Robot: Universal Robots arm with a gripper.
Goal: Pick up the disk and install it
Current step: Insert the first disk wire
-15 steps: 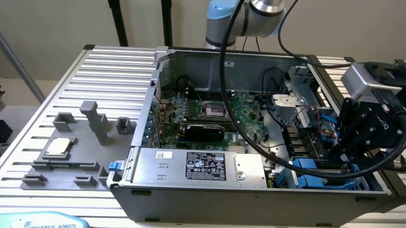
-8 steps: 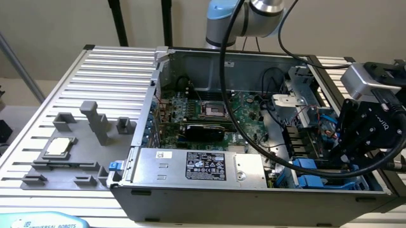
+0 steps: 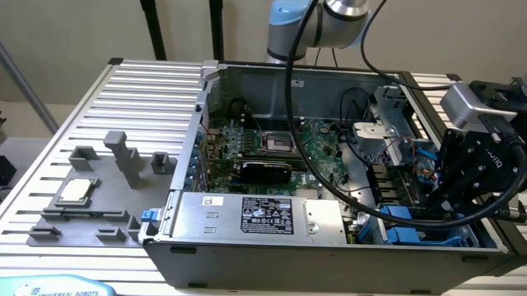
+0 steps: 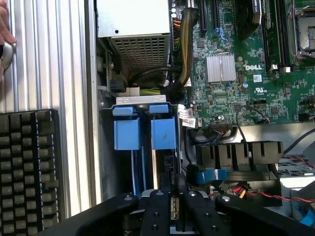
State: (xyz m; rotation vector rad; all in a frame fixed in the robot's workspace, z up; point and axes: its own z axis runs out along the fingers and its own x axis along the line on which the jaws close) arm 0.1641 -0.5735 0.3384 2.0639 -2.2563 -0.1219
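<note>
The disk (image 4: 163, 133) stands on edge in the drive bay at the front corner of the open computer case (image 3: 329, 253). Its blue carrier front faces the wrist camera, and a thin silver edge runs back toward my gripper (image 4: 173, 216). My fingers (image 4: 156, 214) sit close together over the disk's rear end, shut on it. In the exterior view my gripper (image 3: 424, 209) reaches down into the bay at the case's right, just above the blue carrier (image 3: 399, 214).
A second blue carrier (image 4: 128, 132) sits in the slot beside the disk. The silver power supply (image 3: 255, 213), the motherboard (image 4: 236, 69) and black cables (image 3: 329, 179) crowd the case. A grey fixture with a small chip (image 3: 74, 191), a keyboard (image 4: 27, 172) and a hand (image 4: 5, 34) lie outside.
</note>
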